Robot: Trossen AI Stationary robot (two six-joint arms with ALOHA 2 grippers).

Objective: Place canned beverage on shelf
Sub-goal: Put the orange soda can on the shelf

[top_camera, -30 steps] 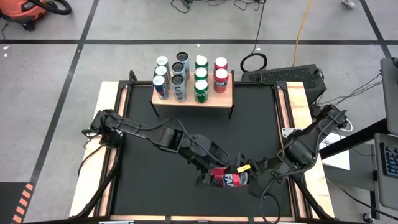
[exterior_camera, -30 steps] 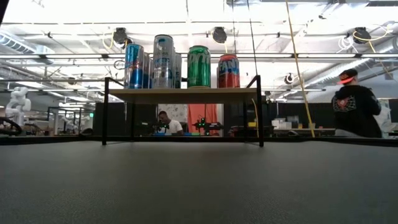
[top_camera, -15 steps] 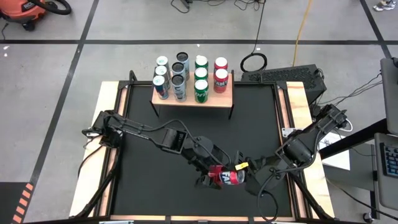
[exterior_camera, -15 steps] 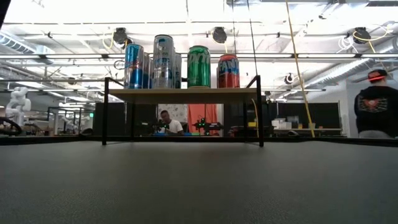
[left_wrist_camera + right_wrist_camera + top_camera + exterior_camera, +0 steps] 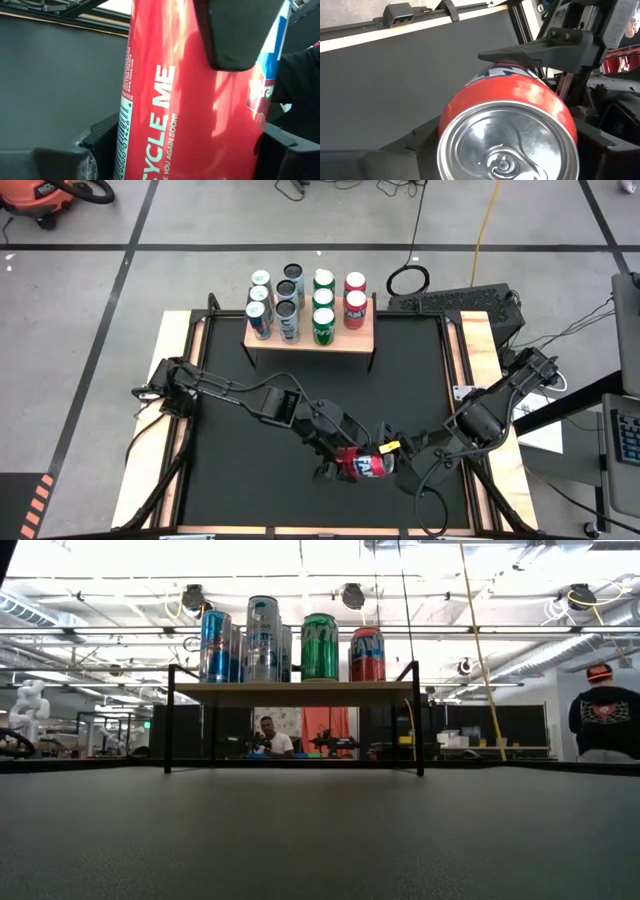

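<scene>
A red canned beverage (image 5: 367, 465) hangs over the near middle of the black table, lying roughly level between my two grippers. My left gripper (image 5: 350, 463) comes at it from the left and is shut on its body. My right gripper (image 5: 392, 463) comes from the right and is shut on its lid end (image 5: 507, 145). The low view shows neither the grippers nor this can. The light-wood shelf (image 5: 300, 343) on black legs stands at the table's far edge, with several upright cans (image 5: 300, 305) on its board (image 5: 295, 692). My left gripper pinches the can's red side wall (image 5: 131, 145) between its two fingers (image 5: 95, 150), which lie across the can. It comes from the table's left, slanting down. The can is clear of the table. My right gripper pinches the can's sides at the lid end (image 5: 446, 125) between its two fingers (image 5: 390, 160). It comes from the table's right, slanting down, fingers along the can, and the lid faces its wrist. One left finger (image 5: 545, 50) lies over the can farther on.
The black tabletop (image 5: 250, 430) between the held can and the shelf is bare. A wooden frame (image 5: 172, 380) borders the table. Cables and a dark case (image 5: 455, 305) lie beyond the far right corner. People stand in the room behind the table (image 5: 605, 715).
</scene>
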